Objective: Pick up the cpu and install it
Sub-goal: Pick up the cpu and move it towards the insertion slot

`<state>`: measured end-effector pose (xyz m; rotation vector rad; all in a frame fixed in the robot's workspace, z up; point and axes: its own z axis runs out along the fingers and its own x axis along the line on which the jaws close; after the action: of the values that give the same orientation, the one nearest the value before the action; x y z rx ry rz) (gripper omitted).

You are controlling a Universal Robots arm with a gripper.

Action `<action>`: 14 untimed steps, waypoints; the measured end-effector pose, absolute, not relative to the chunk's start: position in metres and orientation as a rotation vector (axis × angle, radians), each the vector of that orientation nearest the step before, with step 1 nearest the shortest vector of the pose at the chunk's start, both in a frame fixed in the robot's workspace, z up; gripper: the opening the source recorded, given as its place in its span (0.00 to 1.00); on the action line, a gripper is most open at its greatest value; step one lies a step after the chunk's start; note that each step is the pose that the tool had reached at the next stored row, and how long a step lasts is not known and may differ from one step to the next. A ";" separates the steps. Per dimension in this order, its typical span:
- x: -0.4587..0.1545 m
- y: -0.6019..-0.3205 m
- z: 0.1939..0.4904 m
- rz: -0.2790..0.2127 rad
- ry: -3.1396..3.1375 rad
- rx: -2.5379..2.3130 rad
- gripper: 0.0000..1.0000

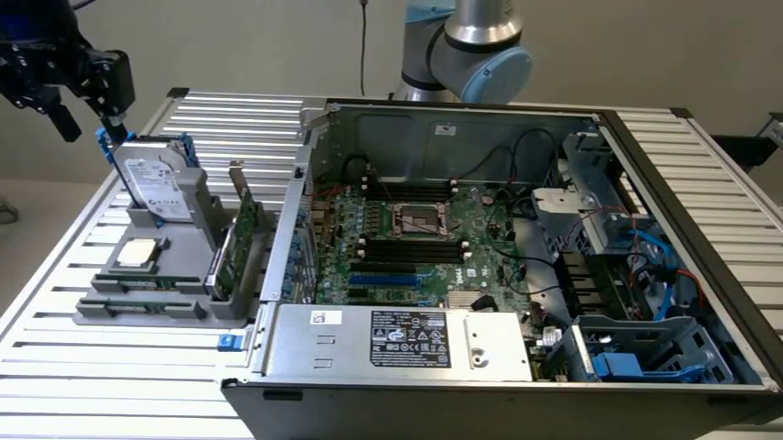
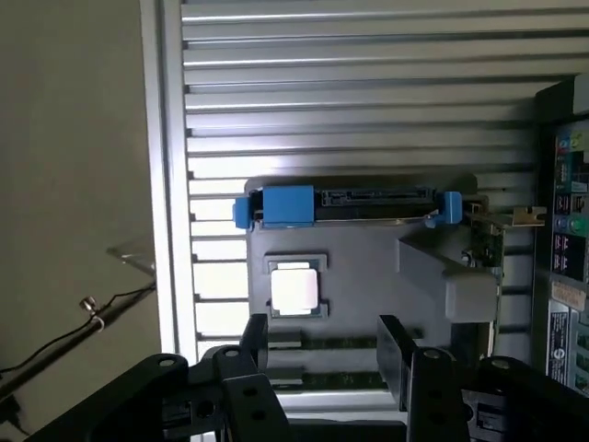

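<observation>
The cpu (image 1: 139, 253) (image 2: 294, 288), a small pale silvery square chip, lies flat in its recess on the grey parts holder (image 1: 171, 275) at the exterior view's left. My black gripper (image 1: 86, 92) (image 2: 322, 345) hangs high above the holder's far end, well clear of the chip, near the upright hard drive (image 1: 153, 179). In the wrist view its two fingers (image 2: 253, 345) stand apart with nothing between them, the cpu beyond the gap. The motherboard's metal-framed socket (image 1: 417, 220) sits in the middle of the open computer case (image 1: 490, 238).
The hard drive with blue rails (image 2: 350, 207) stands on edge in the holder, and a green card (image 1: 245, 234) stands upright beside it. A power supply (image 1: 404, 339) fills the case's front, cables and drive bays (image 1: 636, 266) its right side. The slatted metal table (image 1: 123, 367) surrounds everything.
</observation>
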<state>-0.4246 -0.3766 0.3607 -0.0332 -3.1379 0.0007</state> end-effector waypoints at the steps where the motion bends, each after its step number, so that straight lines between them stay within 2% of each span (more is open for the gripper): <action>1: -0.425 -0.377 0.359 0.000 -3.136 -0.017 0.60; 14: -0.439 -0.391 0.336 -0.003 -3.127 0.046 0.60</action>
<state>-0.4389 -0.3913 0.3358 0.0459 -3.1271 -0.0026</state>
